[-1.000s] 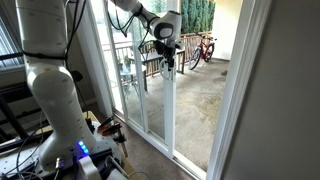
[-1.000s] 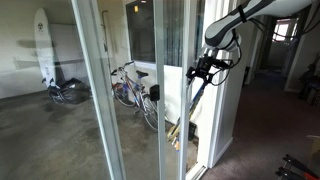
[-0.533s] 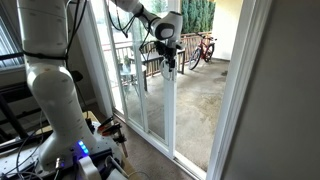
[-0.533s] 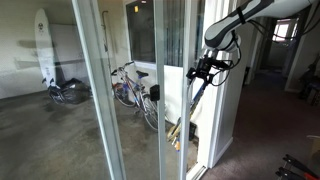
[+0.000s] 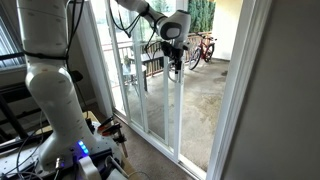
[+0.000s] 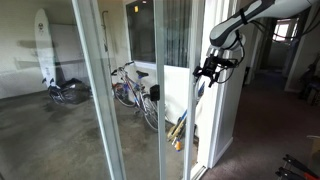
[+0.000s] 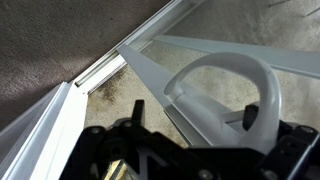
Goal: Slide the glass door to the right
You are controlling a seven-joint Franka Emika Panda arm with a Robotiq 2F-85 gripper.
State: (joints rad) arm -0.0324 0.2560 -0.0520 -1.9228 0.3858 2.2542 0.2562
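Gripper counted once, on the one arm. It sat high against the leading white stile of the glass door. In the wrist view its two dark fingers stood apart. One side of the single white loop handle lay in the gap between them. We could not tell whether either pad touched the handle, and we saw no clamp on it.

The glass door stood upright in the floor track, and its stile ran from above the gripper down to the floor. In an exterior view the gripper hung just beside that stile, with a broad white jamb close behind it.

Counts in an exterior view: one robot body near the bottom corner, one deck railing seen through the glass, and one red bicycle far out. We counted one bicycle just behind the glass and one surfboard against the far wall. A second wheeled thing near it was too small to tell.

Edges and room: beside the stile, on the side away from the robot body, the doorway was open. Bare concrete patio showed through it as far as the white door jamb. We saw nothing standing in the track across that gap. On the robot-body side, glass panels filled the frame. In the wrist view the white frame rails met at a corner over the concrete.
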